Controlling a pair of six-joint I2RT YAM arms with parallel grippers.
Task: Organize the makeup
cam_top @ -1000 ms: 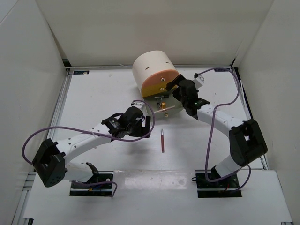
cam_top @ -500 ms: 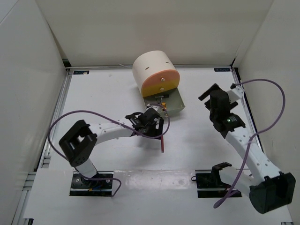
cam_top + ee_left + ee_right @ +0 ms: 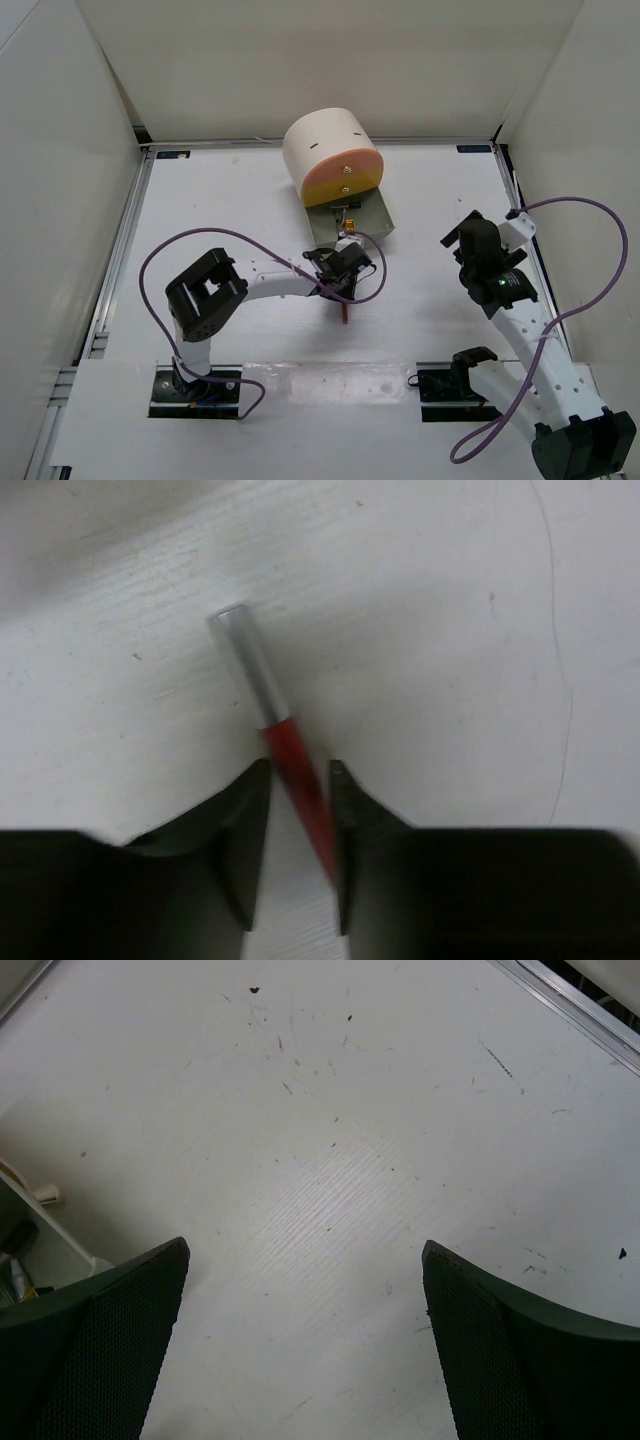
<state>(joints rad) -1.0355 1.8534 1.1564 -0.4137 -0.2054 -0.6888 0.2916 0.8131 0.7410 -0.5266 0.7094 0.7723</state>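
A thin red pencil (image 3: 290, 755) with a silver cap (image 3: 248, 665) lies on the white table. My left gripper (image 3: 300, 770) is down over it, its jaws narrowed round the red shaft, which runs slantwise between both fingers. From above, only the pencil's lower tip (image 3: 344, 313) shows below the left gripper (image 3: 343, 288). My right gripper (image 3: 462, 228) hangs open over bare table at the right, nothing between its fingers (image 3: 110, 1310). Other makeup is barely visible in the open drawer.
A cream cylindrical box (image 3: 325, 150) with an orange drawer front (image 3: 342, 180) stands at the back centre. Its grey-green drawer (image 3: 375, 225) is pulled out toward me, small items inside; its corner (image 3: 40, 1250) shows in the right wrist view. White walls surround the table.
My left arm reached right and came down onto the pencil, and its jaws closed in round it. My right arm pulled back from the drawer to the right side, still open.
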